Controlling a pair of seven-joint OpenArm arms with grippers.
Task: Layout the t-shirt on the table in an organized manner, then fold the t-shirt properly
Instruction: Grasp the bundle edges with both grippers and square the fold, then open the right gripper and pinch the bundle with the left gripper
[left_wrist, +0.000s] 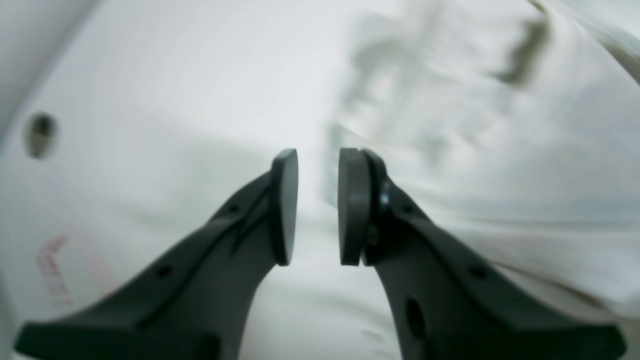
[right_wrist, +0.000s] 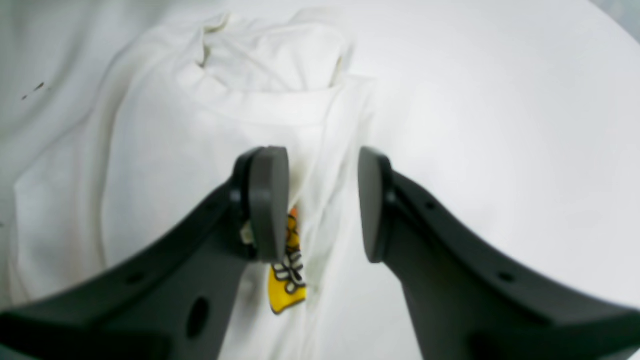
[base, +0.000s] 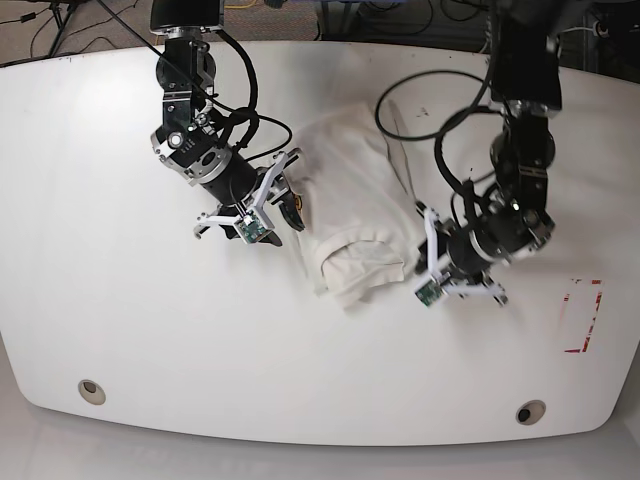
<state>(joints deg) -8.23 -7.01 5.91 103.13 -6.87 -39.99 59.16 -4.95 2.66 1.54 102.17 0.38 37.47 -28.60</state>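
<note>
T-shirt is bunched mid-bench, so I'd guess the arms flank it to grab opposite edges: right tool hangs spread over fabric beside the yellow logo, left tool is parted, pinching nothing, by its edge.

The t-shirt lay bunched mid-table, flanked closely by the right gripper on the scene's left and the left gripper on its right, leaving little room beside the cloth. Wide bare table stretched left and along the near edge, broken only by two grommet holes.
</note>
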